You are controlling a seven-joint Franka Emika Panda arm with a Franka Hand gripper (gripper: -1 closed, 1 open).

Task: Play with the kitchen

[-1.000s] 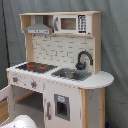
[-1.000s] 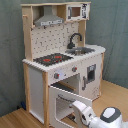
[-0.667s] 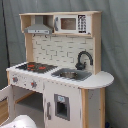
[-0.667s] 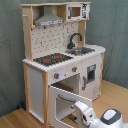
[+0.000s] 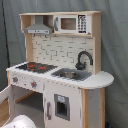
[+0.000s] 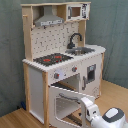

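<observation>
The kitchen (image 6: pixel 62 60) stands on the wooden floor (image 6: pixel 117 92) with its oven door (image 6: pixel 66 102) hanging open as before, and the arm (image 6: pixel 102 116) has shifted near it and is still moving, so play seems under way; the tool's opening I cannot tell.

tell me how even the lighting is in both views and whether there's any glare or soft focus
In the first exterior view, light is soft and even on the kitchen, no hard shadows; the open oven cavity is dim and the whole frame is slightly soft. In the second exterior view, light is equally diffuse, the oven door window shows a faint sheen, and the robot arm at the bottom edge looks blurred.
</observation>
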